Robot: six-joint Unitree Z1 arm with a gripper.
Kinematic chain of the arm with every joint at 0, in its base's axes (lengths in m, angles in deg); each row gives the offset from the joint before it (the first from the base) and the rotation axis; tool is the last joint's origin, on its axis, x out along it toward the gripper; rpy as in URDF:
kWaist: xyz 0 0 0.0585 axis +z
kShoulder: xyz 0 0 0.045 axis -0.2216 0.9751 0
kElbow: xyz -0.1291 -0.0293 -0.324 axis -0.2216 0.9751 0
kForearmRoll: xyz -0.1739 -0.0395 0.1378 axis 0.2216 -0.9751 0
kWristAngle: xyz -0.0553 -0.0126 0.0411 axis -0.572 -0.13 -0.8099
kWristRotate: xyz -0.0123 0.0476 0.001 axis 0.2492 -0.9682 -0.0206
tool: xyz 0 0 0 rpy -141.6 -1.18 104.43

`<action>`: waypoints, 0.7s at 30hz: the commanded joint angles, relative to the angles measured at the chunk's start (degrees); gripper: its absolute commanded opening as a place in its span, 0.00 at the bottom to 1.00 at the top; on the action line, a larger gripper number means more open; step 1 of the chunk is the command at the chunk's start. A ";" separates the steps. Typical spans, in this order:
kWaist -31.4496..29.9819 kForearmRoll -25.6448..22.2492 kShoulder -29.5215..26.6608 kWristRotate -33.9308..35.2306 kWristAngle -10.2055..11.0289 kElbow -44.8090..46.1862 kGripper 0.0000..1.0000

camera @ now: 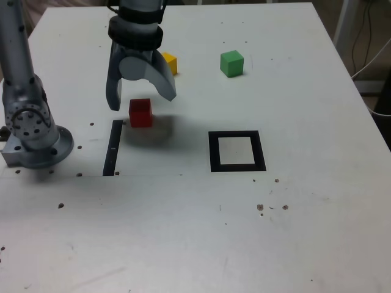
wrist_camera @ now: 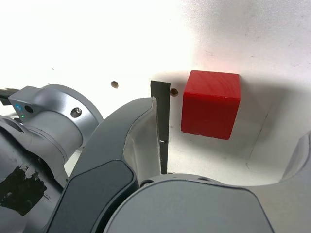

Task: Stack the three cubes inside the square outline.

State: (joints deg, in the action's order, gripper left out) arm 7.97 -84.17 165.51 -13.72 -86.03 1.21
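The gripper [camera: 142,105] is hanging with fingers spread above the red cube [camera: 140,113], which is sitting nearest the desk's [camera: 317,232] left edge, beside the black strip [camera: 113,148]. The strip's long axis is running between the desk's near and far edges. The square outline [camera: 237,168] is containing no cube.

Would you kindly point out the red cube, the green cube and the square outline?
Glossy red cube [wrist_camera: 209,109], wrist view, front face.
Small green cube [camera: 232,64], exterior view, front faces.
Thick black square outline [camera: 237,168], exterior view, near edge.
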 commanded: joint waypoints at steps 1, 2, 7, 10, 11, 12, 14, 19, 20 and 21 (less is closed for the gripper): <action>0.11 0.77 0.49 -0.05 0.16 0.70 0.99; 0.18 1.21 0.60 -0.05 0.28 1.04 1.00; 0.81 3.91 1.72 -0.05 1.04 2.87 1.00; 1.12 5.49 2.85 -0.05 1.35 3.67 1.00; 1.19 5.94 3.24 -0.05 1.40 3.87 1.00; 1.25 6.37 3.65 -0.05 1.45 4.07 0.99; 1.37 7.23 4.46 -0.05 1.55 4.48 0.99; 1.72 8.68 5.98 0.02 1.82 5.36 0.98; 1.79 8.78 6.12 0.10 1.88 5.47 0.96; 1.86 8.81 6.20 0.19 1.95 5.56 0.95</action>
State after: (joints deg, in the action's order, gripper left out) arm 9.59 -75.36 171.38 -13.71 -84.29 6.50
